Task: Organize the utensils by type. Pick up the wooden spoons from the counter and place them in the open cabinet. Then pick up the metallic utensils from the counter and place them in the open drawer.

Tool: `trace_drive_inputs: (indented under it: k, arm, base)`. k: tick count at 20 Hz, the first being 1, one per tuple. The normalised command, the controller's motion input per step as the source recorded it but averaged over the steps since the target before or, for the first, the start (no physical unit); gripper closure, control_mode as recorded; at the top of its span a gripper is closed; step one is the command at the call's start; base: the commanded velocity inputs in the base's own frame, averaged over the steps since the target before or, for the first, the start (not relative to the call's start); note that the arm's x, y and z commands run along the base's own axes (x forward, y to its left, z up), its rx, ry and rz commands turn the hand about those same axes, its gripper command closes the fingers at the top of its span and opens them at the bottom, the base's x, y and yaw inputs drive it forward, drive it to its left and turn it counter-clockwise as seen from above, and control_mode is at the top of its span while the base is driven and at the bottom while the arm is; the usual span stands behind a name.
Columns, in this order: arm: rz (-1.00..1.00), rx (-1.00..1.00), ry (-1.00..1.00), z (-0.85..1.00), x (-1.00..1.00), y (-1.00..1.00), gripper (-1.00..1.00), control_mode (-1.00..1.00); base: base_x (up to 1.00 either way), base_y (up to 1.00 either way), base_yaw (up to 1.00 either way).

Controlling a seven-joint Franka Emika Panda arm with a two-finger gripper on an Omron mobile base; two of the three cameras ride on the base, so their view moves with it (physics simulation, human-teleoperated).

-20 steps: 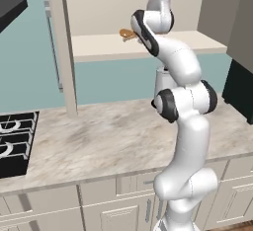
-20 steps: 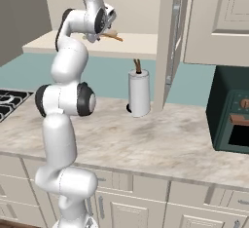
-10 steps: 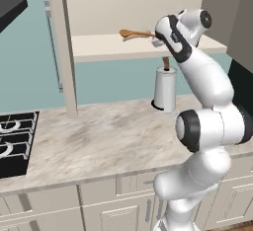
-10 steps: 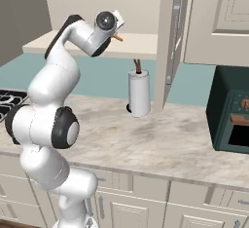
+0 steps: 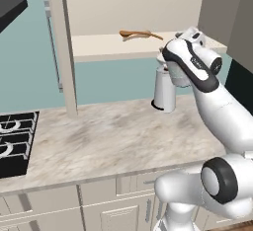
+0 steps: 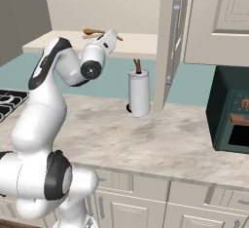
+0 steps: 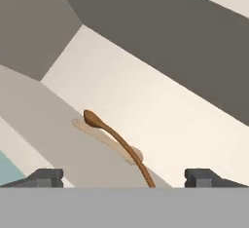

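Gripper (image 7: 124,177): stood wide apart, empty; its two dark tips showed far to either side at the bottom of the hand view, nothing between them.
Wooden spoons (image 5: 140,34): both lay on the shelf of the open cabinet (image 5: 99,47), touching and crossed, the darker one over the pale one.
Darker spoon (image 7: 114,140): bowl at the far end, handle running back toward the gripper and ending roughly midway between the tips in the hand view.
Pale spoon (image 7: 99,134): flat under the darker one, at a shallow angle to it, partly hidden.
Direction from gripper: spoons lay straight ahead and a little above, on the shelf; gripper sat just off the shelf's front edge, apart from both.
Long axis: along the shelf in the left base view, from the darker spoon's bowl at left to its handle tip at right.
White canister (image 5: 164,89): upright on the bench (image 5: 113,136) below the shelf, just beside the arm's hand, a dark stick showing at its top in the right base view.
Metallic utensils: could not be made out on the bench.
Open drawer: not made out either.
Judgement: cabinet step looked done; the next move would turn away from the shelf and downward toward the bench.
Risk: a low swing could clip the canister.
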Motion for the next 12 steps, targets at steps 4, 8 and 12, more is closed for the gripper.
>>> trace_drive_inputs:
  k: [4,8,12]
  arm:
    - [-0.01,-0.21,-0.13,0.28,-1.00,0.01,-1.00,-1.00]
    - [0.00,-0.42,-0.02,0.12,-1.00,0.13,-1.00,-1.00]
    - [0.00,-0.50,0.00,0.06,-1.00,0.16,-1.00,-1.00]
  base:
    - [0.00,0.00,0.00]
    - [0.00,0.00,0.00]
    - [0.00,0.00,0.00]
